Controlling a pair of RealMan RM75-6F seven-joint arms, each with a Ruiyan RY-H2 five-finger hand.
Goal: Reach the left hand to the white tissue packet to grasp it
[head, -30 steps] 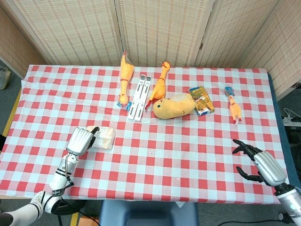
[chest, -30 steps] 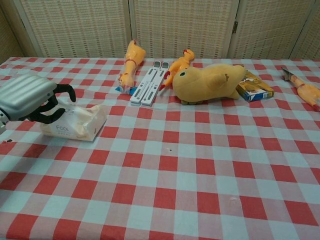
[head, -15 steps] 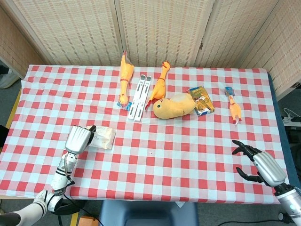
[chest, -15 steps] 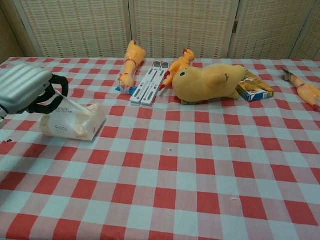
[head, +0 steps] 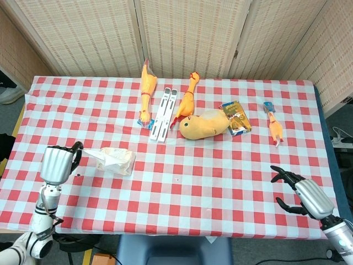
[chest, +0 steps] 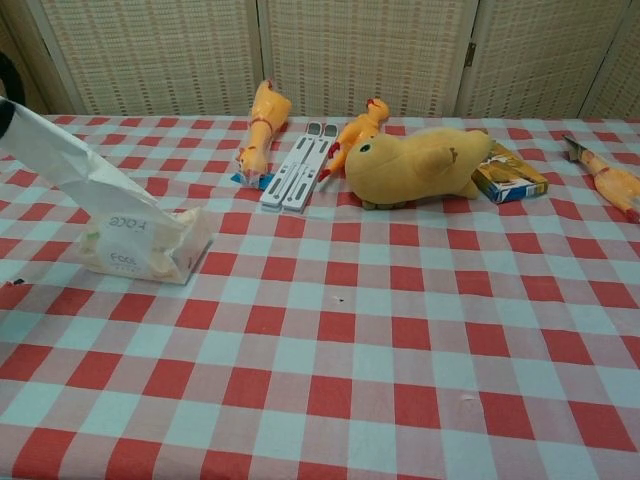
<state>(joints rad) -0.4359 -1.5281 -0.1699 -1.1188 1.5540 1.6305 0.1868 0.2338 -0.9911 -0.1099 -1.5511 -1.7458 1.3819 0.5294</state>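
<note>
Two views disagree on how much we can see: the chest camera crops out our left robot hand (head: 55, 163), leaving only a white sheet (chest: 62, 161) rising toward the frame's upper-left corner. From the head view, that robot hand pinches the sheet's end, though the fingertips are hard to make out. Just right of it, the white tissue packet (head: 117, 161) lies on the checkered counter (head: 209, 176), long axis left-right. Our right robot hand (head: 302, 194) hovers with fingers spread, holding nothing.
</note>
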